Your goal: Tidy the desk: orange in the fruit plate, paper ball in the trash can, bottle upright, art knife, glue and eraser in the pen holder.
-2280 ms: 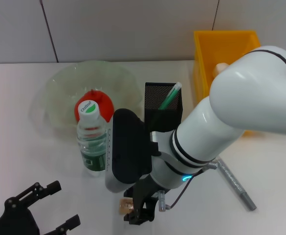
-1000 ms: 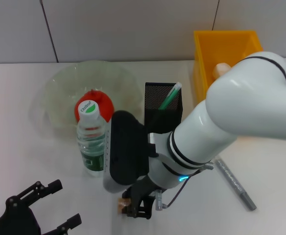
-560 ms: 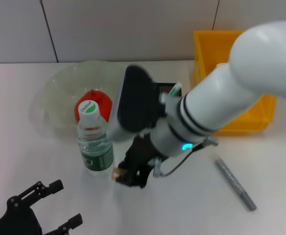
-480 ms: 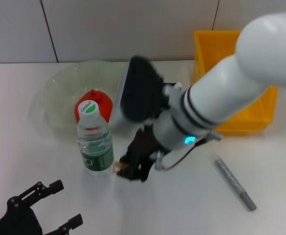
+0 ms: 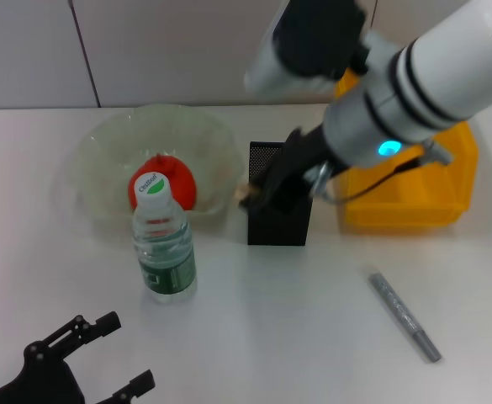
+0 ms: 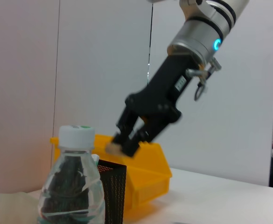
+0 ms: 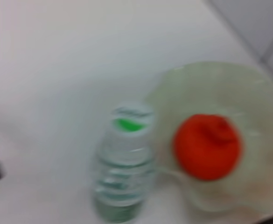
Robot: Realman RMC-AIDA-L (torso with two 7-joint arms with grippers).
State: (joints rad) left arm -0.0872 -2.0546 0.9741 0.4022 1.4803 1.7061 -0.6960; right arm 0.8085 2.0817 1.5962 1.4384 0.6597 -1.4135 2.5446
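The right gripper [image 5: 258, 195], clamped on the small tan eraser [image 5: 247, 195], has risen from the near desk and now hangs over the black mesh pen holder [image 5: 277, 220]. The left gripper [image 5: 86, 358] sits spread open, nearly unmoved, at the near left corner.

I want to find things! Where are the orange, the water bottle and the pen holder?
orange [image 5: 178, 181], head view, its bare right side.
water bottle [image 5: 163, 252], head view, its clear body.
pen holder [image 5: 279, 225], head view, its black mesh front.
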